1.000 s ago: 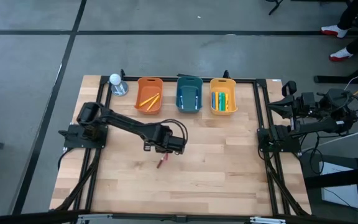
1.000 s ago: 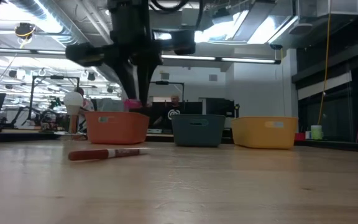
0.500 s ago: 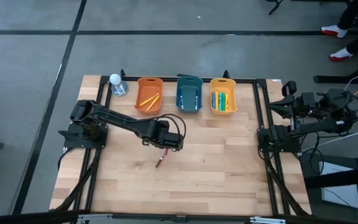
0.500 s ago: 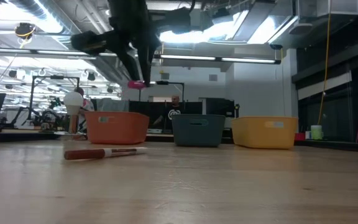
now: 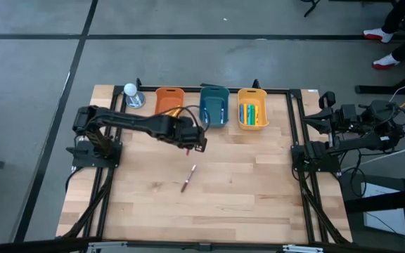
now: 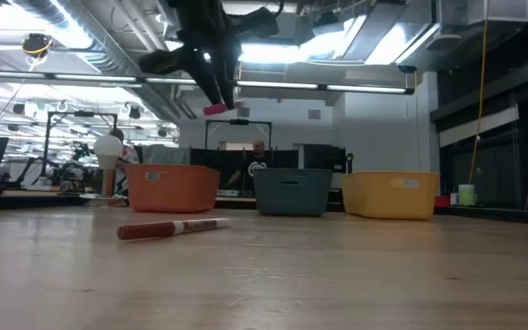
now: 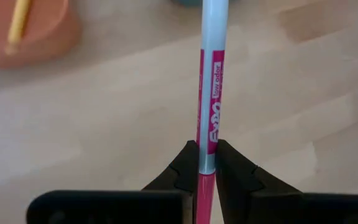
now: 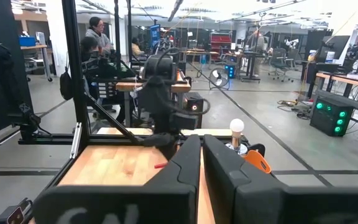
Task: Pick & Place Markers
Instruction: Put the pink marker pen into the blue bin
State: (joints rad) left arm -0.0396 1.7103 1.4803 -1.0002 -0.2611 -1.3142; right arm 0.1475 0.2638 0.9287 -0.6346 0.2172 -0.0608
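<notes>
My left gripper (image 5: 190, 145) hangs high over the table in front of the orange bin (image 5: 169, 107) and is shut on a white-bodied marker with a pink label and pink cap (image 7: 207, 93). In the low view its pink end (image 6: 216, 109) shows at the fingertips. A second marker, red-capped (image 5: 189, 178), lies flat on the wood nearer the front (image 6: 172, 228). The orange bin holds yellow markers (image 5: 167, 112); the yellow bin (image 5: 252, 107) holds several coloured ones. My right gripper (image 8: 201, 146) waits shut at the table's right side. My left gripper pinches the marker between its two fingers near the pink cap end, where cap and label meet (image 7: 207, 163). The fingers (image 7: 185, 165) lie across the marker and come slanting down from above. The marker is lifted clear of the table, its white end (image 7: 215, 9) pointing away from the wrist.
A teal bin (image 5: 214, 107) stands between the orange and yellow ones along the far edge. A white ball on a grey stand (image 5: 131, 95) sits at the far left corner. Black frame rails (image 5: 292, 126) border the wood. People and equipment show in the room beyond.
My left gripper has risen and moved toward the far edge and the orange bin with the pink marker, rolling its wrist on the way. The red-capped marker on the table, partly covered by the gripper before, has shifted a little toward the right.
</notes>
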